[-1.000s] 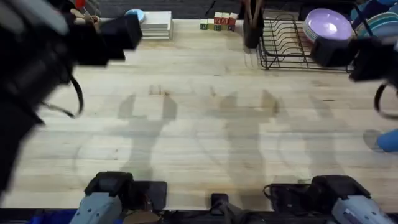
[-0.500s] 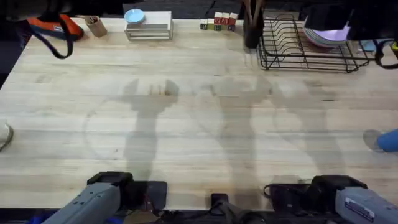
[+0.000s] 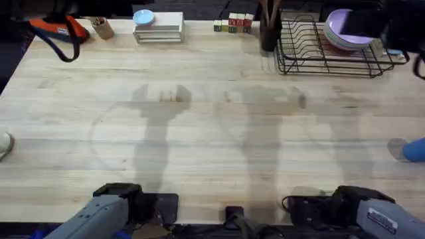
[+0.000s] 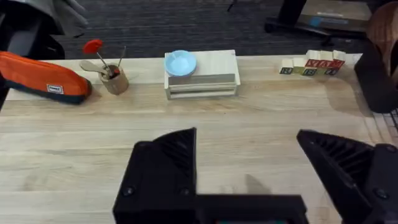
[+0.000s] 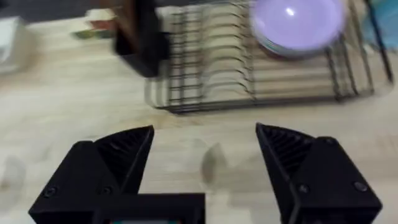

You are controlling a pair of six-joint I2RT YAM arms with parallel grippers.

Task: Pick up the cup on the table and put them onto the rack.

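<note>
The cup lies at the table right edge, partly cut off by the overhead view, well apart from the rack at the far right. Lavender bowls fill the rack's right part; its left prongs stand free. The left pincer and the right pincer are spread apart, holding nothing. The table centre gives open travel room.

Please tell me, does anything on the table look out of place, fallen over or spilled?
Nothing looks spilled or damaged. One thing stands apart: the blue cup sits alone at the table's right edge, partly cut off by the overhead view, far from the rack, where the lavender bowls are already stacked.
</note>
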